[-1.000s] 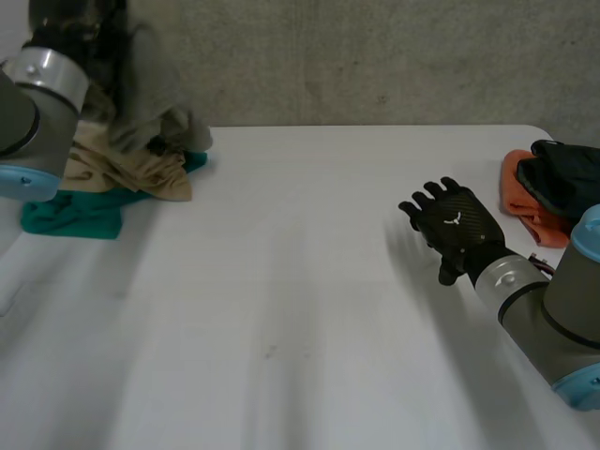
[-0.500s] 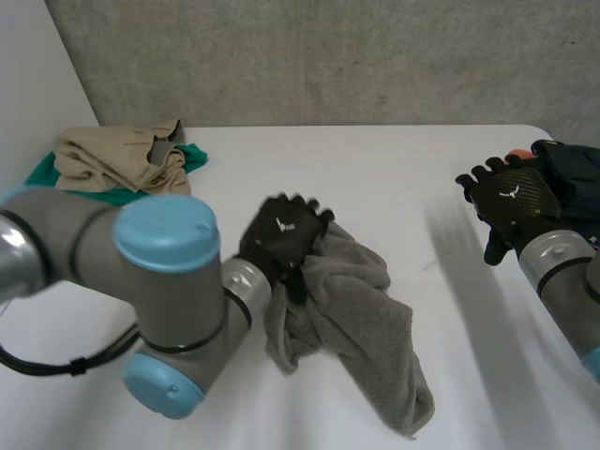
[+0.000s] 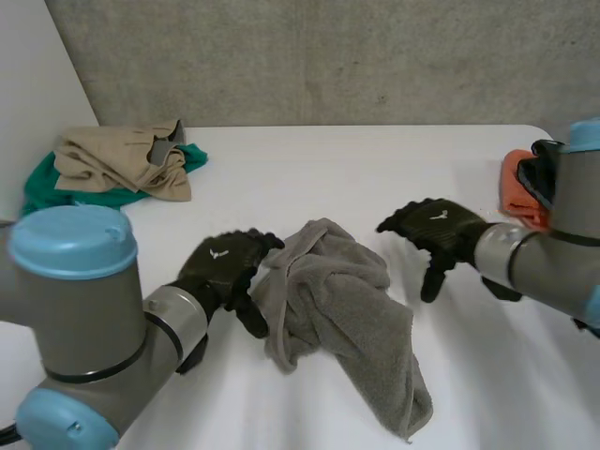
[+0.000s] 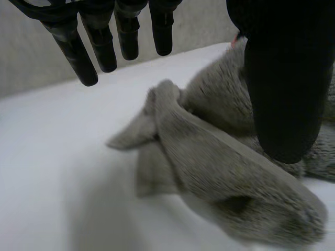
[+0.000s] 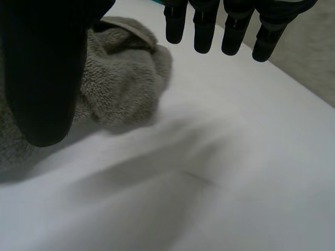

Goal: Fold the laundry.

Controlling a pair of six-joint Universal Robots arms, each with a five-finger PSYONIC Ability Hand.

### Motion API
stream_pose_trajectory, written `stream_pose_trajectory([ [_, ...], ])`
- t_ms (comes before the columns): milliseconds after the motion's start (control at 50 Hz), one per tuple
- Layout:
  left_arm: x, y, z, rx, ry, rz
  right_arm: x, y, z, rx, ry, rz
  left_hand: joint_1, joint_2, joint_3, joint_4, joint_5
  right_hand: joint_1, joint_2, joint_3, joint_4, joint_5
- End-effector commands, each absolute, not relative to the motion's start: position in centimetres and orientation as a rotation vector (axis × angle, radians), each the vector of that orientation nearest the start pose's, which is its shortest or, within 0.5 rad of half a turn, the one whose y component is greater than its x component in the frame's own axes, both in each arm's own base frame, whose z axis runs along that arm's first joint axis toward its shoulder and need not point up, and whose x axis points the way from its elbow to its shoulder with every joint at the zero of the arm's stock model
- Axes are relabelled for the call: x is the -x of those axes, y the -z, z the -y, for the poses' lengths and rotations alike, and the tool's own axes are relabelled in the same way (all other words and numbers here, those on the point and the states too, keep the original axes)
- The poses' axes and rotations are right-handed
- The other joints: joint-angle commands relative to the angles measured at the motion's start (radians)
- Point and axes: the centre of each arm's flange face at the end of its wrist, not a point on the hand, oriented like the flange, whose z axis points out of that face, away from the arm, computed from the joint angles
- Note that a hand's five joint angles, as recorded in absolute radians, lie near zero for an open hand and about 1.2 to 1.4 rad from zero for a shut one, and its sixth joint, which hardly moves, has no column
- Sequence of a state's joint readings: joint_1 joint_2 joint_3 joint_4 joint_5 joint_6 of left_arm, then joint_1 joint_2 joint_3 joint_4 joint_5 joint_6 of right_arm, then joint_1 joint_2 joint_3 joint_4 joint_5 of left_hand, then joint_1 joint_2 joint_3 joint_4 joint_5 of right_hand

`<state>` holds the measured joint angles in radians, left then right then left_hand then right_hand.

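— How are the hands?
— Left hand [image 3: 225,267] spread loose, holding nothing. The crumpled, fuzzy grey terry towel [image 3: 347,309] lies heaped just beside its thumb.
— And the right hand [image 3: 436,228]?
— Fingers straight, empty, near the towel's other side.

White table [image 3: 309,178], grey concrete wall [image 3: 375,56]

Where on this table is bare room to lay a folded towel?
Bare: the far strip of the table between the beige-and-green pile and the orange-and-dark pile, behind the grey towel; also the near patch between the towel and the right arm. Crowded: the middle, where the left hand and the right hand flank the towel, and both piles' corners.
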<state>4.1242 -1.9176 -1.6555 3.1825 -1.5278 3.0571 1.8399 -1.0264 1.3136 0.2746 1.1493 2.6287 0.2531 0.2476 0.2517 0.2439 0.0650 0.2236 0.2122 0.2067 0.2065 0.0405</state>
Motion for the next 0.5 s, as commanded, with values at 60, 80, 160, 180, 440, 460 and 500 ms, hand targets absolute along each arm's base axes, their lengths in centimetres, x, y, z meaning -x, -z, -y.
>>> stream_pose_trajectory([
  [60,31.6,-15.5,21.3,-0.765,1.784,-3.137,-29.3,-13.8,30.5,1.284,1.327,-2.13,0.314,0.319,0.315,0.323,0.328,-0.019,-0.007,-0.002,-0.002,-0.01],
  [80,31.7,-15.3,21.5,-0.762,1.782,-3.131,-29.7,-13.6,30.5,1.286,1.327,-2.121,0.438,0.443,0.439,0.447,0.451,0.069,0.08,0.086,0.086,0.078],
  [160,32.5,-16.5,23.7,-0.717,1.914,-3.027,-30.9,-13.5,32.1,1.232,1.409,-2.082,1.143,1.149,1.145,1.152,1.157,1.021,1.033,1.038,1.039,1.03],
  [180,32.7,-17.2,24.4,-0.7,1.964,-2.984,-31.1,-13.5,32.6,1.212,1.431,-2.077,1.143,1.149,1.145,1.152,1.157,1.171,1.183,1.188,1.188,1.18],
  [440,34.7,-36.0,33.2,-0.615,2.781,-1.665,-32.2,-34.5,37.4,0.849,2.412,-1.498,1.143,1.149,1.145,1.152,1.157,1.173,1.184,1.19,1.19,1.181],
  [460,34.5,-37.2,33.0,-0.584,2.831,-1.598,-32.1,-35.4,37.1,0.841,2.445,-1.456,1.143,1.149,1.145,1.152,1.157,1.173,1.184,1.19,1.19,1.181],
  [500,33.9,-39.4,32.4,-0.528,2.908,-1.494,-31.8,-37.9,36.2,0.823,2.525,-1.348,1.143,1.149,1.145,1.152,1.157,1.173,1.184,1.19,1.19,1.181],
])
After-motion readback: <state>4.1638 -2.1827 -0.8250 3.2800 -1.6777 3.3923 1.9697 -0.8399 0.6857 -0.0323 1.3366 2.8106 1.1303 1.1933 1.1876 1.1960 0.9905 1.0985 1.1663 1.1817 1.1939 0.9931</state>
